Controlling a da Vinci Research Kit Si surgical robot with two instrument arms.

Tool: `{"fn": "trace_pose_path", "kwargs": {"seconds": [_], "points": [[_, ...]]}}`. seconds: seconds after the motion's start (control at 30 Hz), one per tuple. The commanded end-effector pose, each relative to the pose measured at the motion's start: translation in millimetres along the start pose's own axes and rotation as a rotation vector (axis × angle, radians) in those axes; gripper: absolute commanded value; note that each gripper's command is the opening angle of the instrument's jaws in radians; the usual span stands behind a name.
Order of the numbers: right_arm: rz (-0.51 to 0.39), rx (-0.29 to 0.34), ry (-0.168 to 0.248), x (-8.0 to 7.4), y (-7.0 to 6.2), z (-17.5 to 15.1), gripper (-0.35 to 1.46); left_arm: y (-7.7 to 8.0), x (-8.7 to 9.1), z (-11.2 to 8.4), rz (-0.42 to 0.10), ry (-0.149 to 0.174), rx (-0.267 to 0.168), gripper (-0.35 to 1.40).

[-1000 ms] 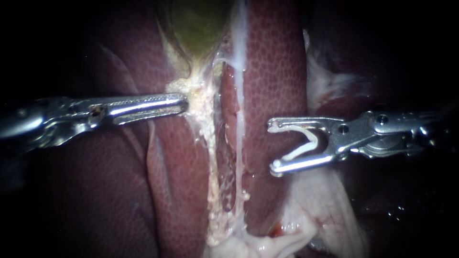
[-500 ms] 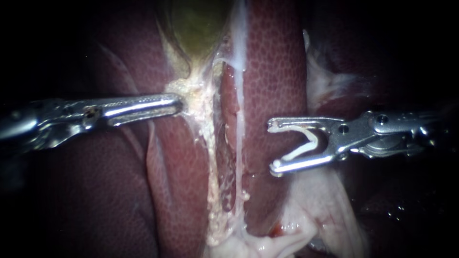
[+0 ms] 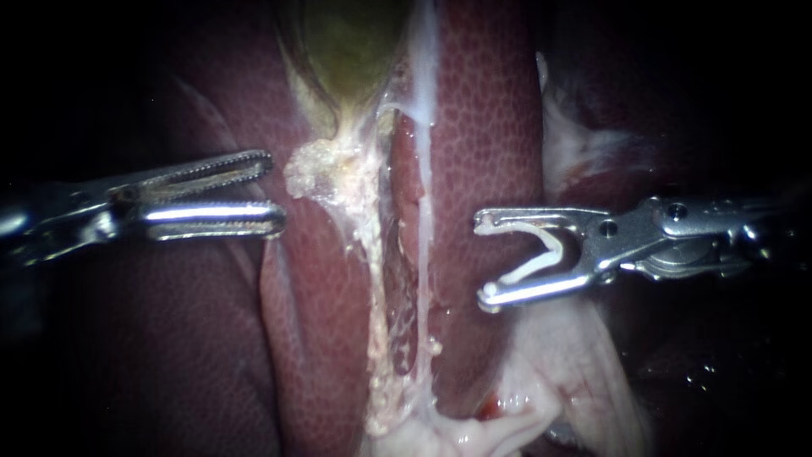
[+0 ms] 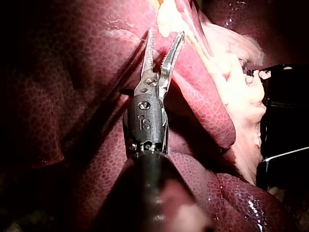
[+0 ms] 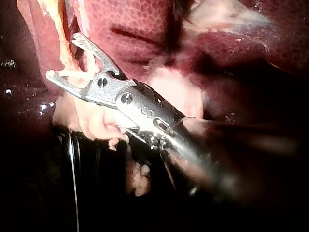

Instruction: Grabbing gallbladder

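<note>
The gallbladder point(image 3: 351, 42) is greenish and sits at the top centre, narrowing into a pale fatty strand point(image 3: 342, 173) that runs down between the liver lobes point(image 3: 486, 127). My left instrument point(image 3: 275, 190) has its toothed jaws open, a short way left of the strand's lumpy end and not touching it. In the left wrist view the left instrument point(image 4: 166, 34) shows the same gap, with pale tissue point(image 4: 166, 19) just ahead. My right instrument point(image 3: 482, 258) hovers over the right lobe, jaws open with a white clip point(image 3: 541, 254) seated between them. The right instrument point(image 5: 62, 57) is also spread in its wrist view.
Pale whitish membrane point(image 3: 567, 364) spreads below the right instrument. A white band point(image 3: 423, 110) runs down beside the strand. Dark red liver point(image 3: 169, 338) fills the left side.
My left instrument's jaws, earlier shut on the pale strand below the gallbladder, have opened and drawn back to the left. The strand's end has slackened. The right instrument has not moved.
</note>
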Motion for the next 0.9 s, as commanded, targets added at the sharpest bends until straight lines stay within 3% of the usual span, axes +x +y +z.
{"fn": "trace_pose_path", "kwargs": {"seconds": [0.03,0.5,0.9], "points": [[0.000,0.000,0.000,0.0,0.0,0.0,0.58,0.0,-0.2,0.0,-0.003,-0.005,0.002,0.52],[0.000,0.000,0.000,0.0,0.0,0.1,0.58,-0.9,-0.7,3.0,0.005,-0.019,0.034,0.52],[0.000,0.000,0.000,0.0,0.0,0.1,0.58,-1.8,0.1,5.3,0.012,-0.023,0.057,0.52]]}}
